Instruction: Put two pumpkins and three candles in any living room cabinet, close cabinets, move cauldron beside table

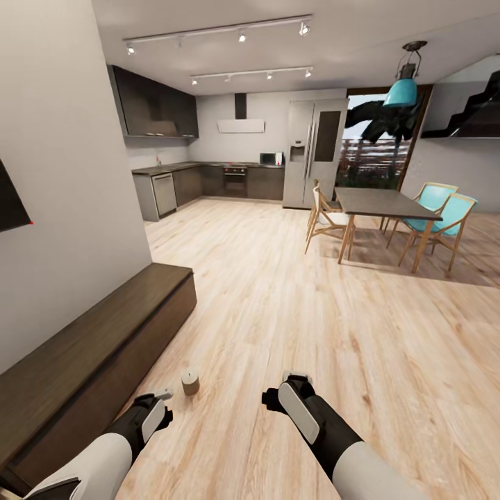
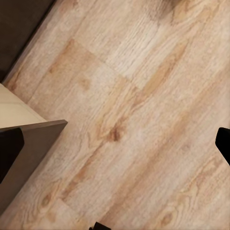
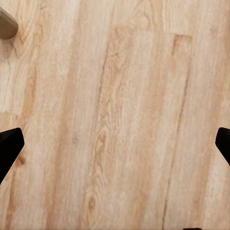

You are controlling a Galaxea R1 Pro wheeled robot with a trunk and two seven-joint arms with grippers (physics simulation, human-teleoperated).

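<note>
One short tan-grey candle [image 1: 190, 381] stands upright on the wood floor, just in front of the long low dark-brown cabinet [image 1: 83, 354], one of whose drawers is open. My left gripper [image 1: 164, 397] hovers open just left of the candle, apart from it. In the left wrist view the left gripper [image 2: 115, 146] is open over bare floor, with the open drawer close beside one finger and the cabinet [image 2: 19, 24] at a corner. My right gripper [image 1: 288, 380] hangs open to the candle's right, and the right gripper [image 3: 115, 143] holds nothing, with the candle [image 3: 6, 24] at the edge. The pumpkins and cauldron are out of view.
A wall runs along the left behind the cabinet. Open wood floor [image 1: 292, 298] stretches ahead to a grey kitchen [image 1: 208, 182] and fridge [image 1: 312, 153]. A dining table [image 1: 385, 203] with wooden and teal chairs [image 1: 444, 215] stands at the right.
</note>
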